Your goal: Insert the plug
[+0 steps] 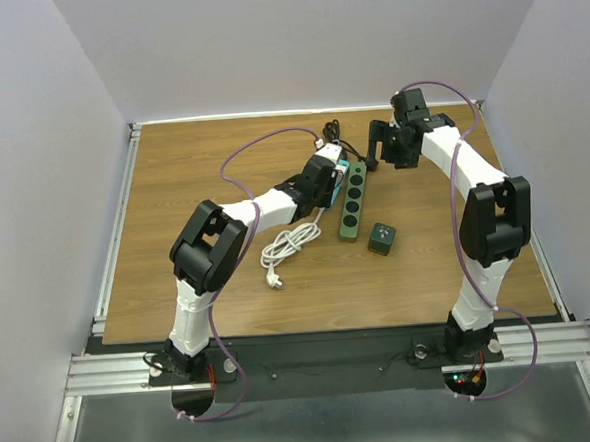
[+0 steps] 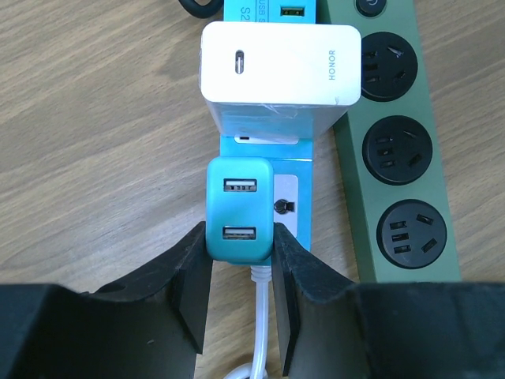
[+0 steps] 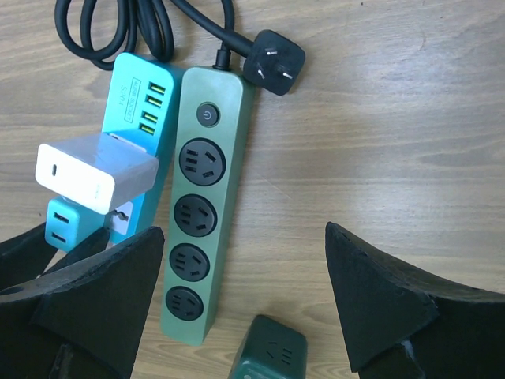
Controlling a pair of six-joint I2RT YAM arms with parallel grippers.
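The top camera looks from high above the near edge down onto the whole table (image 1: pixel 173 188). The left wrist camera is close above the blue power strip (image 2: pixel 305 162); the right wrist camera, higher, faces the green power strip (image 3: pixel 207 197). All views share both strips.

My right gripper (image 3: pixel 243 233) spread wide above the wooden table (image 3: pixel 379 142), green power strip (image 3: pixel 197 213) under the gap, blue strip (image 3: pixel 138 110) touching its left side, white charger (image 3: pixel 95 174) on that, teal adapter (image 3: pixel 59 225) just below it
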